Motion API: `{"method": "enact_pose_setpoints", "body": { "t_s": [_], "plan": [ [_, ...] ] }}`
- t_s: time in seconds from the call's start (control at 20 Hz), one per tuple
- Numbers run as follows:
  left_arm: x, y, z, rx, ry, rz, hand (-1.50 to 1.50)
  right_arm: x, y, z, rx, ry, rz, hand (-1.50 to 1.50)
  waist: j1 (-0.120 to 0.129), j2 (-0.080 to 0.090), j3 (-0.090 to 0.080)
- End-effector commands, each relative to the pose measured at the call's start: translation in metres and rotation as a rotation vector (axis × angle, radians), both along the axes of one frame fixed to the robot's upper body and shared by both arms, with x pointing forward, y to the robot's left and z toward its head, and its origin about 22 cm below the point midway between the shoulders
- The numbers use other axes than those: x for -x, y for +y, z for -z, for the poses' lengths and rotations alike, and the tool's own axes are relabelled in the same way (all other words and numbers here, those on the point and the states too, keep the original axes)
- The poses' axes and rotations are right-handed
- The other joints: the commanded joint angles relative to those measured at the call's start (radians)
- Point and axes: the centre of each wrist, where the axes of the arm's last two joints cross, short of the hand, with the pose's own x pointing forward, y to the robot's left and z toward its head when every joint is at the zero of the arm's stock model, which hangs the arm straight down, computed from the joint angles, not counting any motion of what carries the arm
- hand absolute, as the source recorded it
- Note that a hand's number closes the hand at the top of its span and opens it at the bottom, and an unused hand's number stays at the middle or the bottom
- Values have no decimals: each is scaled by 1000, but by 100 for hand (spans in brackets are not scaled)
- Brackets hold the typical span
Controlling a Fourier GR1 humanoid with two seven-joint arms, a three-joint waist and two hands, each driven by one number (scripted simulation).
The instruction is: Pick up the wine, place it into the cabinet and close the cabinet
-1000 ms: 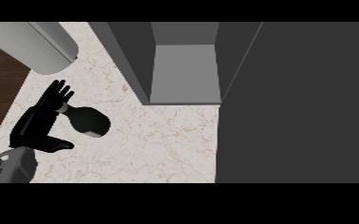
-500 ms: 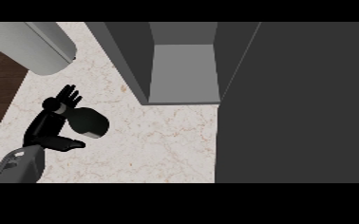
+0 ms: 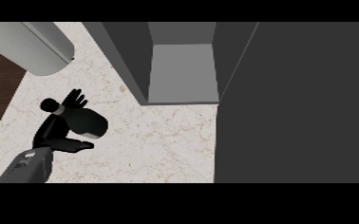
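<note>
Wine bottle (image 3: 82,121) stands dark and upright on the marble counter (image 3: 161,142), its neck and cap showing to the upper left, its body sitting right in the crook of the left hand (image 3: 54,129). That hand has its fingers spread straight up behind the neck and its thumb stretched out by the bottle's base; nothing is curled round the glass yet, so I read the hand as open and cupping rather than grasping. The right hand does not show.

Risk, as I judge it: a round bottle resting between straight fingers and a thumb could tip or slide out toward the open counter on the thumb side if the hand lifts before closing. Farther off, up and to the right of the hand, the cabinet (image 3: 181,71) stands open, its door (image 3: 288,104) swung wide. A bottle carried crookedly could clip the near side wall (image 3: 126,57) on the way in.
</note>
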Motion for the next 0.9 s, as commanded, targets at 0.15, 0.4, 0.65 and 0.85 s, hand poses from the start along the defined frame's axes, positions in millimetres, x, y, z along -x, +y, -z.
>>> {"method": "enact_pose_setpoints", "body": {
  "t_s": [0.15, 0.4, 0.65, 0.85],
  "plan": [
    [-3, -2, 1, 180, -47, 60, -150, 0, -1, 3, 11, -23, 16, -150, 4, -1, 0],
    [0, -9, 8, 231, -47, 52, -150, -1, 0, 2, 9, -6, 22, -150, -10, 5, -2],
    [15, -11, 20, 237, -47, 46, -150, -1, -9, 2, -3, -22, 11, -150, -7, 5, -2],
    [9, -13, 16, 241, -31, 95, 150, -2, 5, -5, 3, -14, 22, -150, -2, 4, -2]
  ]
}}
